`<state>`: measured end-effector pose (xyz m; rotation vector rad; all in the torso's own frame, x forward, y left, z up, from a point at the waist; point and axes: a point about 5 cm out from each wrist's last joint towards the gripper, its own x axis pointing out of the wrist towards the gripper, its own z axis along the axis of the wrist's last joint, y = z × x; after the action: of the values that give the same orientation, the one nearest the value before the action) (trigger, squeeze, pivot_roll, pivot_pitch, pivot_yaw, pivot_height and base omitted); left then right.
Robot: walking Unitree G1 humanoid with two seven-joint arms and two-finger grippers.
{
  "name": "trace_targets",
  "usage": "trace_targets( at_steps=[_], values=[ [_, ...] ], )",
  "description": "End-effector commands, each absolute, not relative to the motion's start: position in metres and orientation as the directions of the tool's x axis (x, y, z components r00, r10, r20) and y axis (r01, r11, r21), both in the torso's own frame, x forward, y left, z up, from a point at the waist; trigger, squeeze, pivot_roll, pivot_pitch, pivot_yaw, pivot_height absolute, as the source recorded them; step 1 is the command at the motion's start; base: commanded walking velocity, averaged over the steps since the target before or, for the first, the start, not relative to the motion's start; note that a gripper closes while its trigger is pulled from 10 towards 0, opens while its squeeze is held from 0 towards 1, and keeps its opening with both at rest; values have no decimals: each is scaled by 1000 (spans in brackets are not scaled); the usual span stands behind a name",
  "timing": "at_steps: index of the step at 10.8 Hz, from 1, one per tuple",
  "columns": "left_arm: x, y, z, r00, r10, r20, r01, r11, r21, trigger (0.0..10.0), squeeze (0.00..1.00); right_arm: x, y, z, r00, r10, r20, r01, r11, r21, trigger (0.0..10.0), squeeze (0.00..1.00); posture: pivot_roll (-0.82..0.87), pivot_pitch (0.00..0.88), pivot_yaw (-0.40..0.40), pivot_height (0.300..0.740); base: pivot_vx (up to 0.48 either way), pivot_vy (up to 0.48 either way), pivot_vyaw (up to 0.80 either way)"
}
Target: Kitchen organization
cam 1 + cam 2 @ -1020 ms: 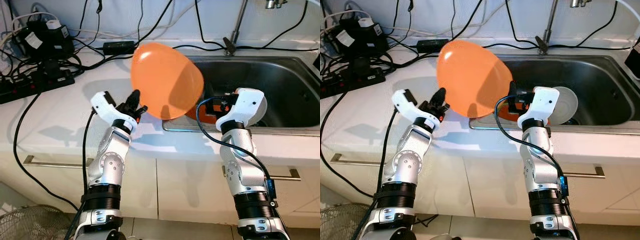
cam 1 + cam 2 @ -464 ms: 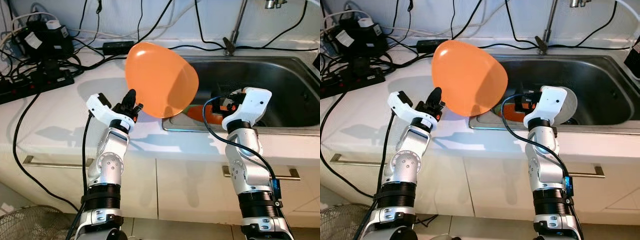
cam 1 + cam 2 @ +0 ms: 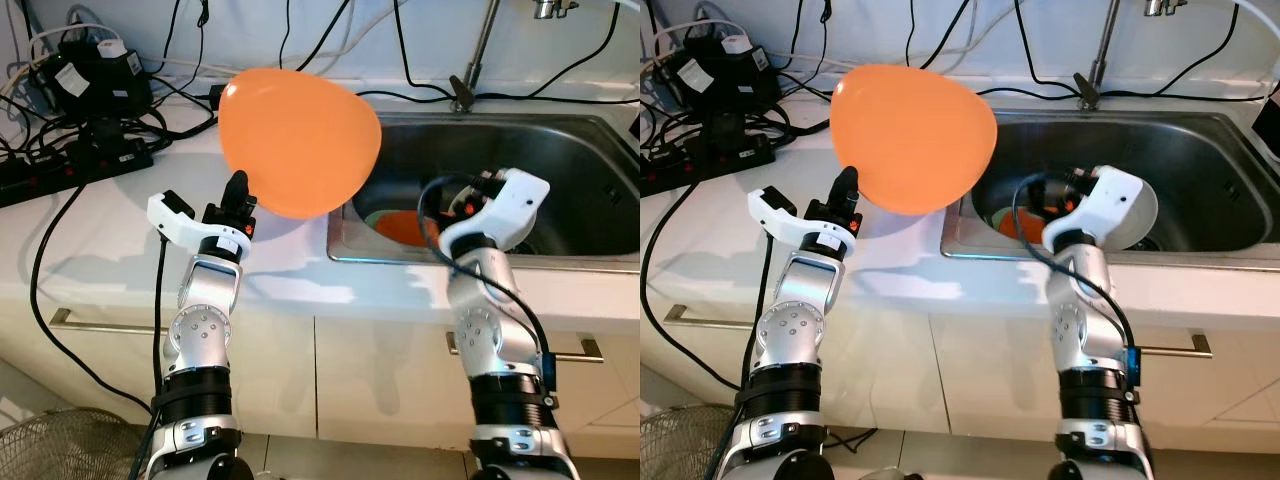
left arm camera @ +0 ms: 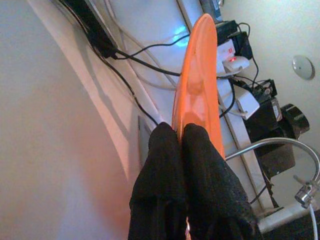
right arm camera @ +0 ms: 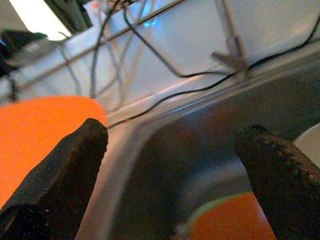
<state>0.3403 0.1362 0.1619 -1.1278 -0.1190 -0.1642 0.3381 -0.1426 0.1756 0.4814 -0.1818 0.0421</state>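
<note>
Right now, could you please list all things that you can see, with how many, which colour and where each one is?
Orange plate: one, orange, held up over the counter by its edge.
Dishes in sink: several, orange, green and white, on the sink bottom.
Sink: one, steel, on the robot's right.
Faucet: one, metal, behind the sink.
Counter: one, white, on the robot's left.
Power strips and cables: many, black and white, at the counter's back.
Drawer handles: two, metal, below the counter.
Left gripper: shut on the orange plate.
Right gripper: open, above the sink.
</note>
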Motion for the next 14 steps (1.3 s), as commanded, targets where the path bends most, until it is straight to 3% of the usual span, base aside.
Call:
trace_targets(
  at_steps=[1, 4, 6, 14],
  values=[
    [345, 118, 188, 957, -103, 269, 288, 367, -884, 10000, 0, 339, -138, 186, 977, 34, 209, -138, 851, 506, 10000, 0, 21, 0, 60, 740, 0, 0, 0],
    [344, 111, 194, 944, -142, 297, 329, 358, -874, 10000, 0, 336, -125, 189, 960, 173, 219, -275, 715, 643, 10000, 0, 26, 0, 59, 740, 0, 0, 0],
    [344, 100, 197, 927, -201, 316, 368, 334, -868, 10000, 0, 333, -120, 186, 954, 218, 204, -299, 688, 661, 10000, 0, 20, 0, 66, 740, 0, 0, 0],
    [334, 81, 207, 871, -296, 392, 464, 232, -855, 10000, 0, 330, -120, 179, 953, 246, 180, -302, 684, 664, 10000, 0, 24, 0, 64, 740, 0, 0, 0]
  ],
)
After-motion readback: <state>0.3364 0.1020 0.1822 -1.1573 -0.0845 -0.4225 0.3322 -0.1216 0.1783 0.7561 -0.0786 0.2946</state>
